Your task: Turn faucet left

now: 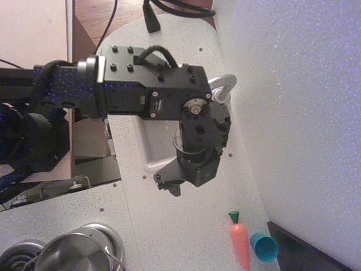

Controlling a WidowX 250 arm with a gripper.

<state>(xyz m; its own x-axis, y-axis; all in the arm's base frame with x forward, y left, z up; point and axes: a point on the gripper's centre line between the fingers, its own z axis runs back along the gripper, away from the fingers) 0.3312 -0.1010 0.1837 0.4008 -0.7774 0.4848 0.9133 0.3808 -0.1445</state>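
The faucet [224, 84] is shiny silver metal and stands at the right edge of the white sink basin [151, 148], next to the white wall. Only a curved silver loop of it shows past the arm's black wrist block. The rest is hidden under the arm. My gripper [171, 183] hangs below the wrist, over the sink's front right corner, some way forward and left of the visible faucet part. Its dark fingers [163, 179] point down and to the left. From this top view the gap between them is not clear, and nothing shows in them.
A steel pot [76, 255] stands at the front left. An orange toy carrot [240, 241] and a blue cup [264, 247] lie at the front right by the white foam wall [299, 113]. A black cable [151, 20] lies at the back of the counter.
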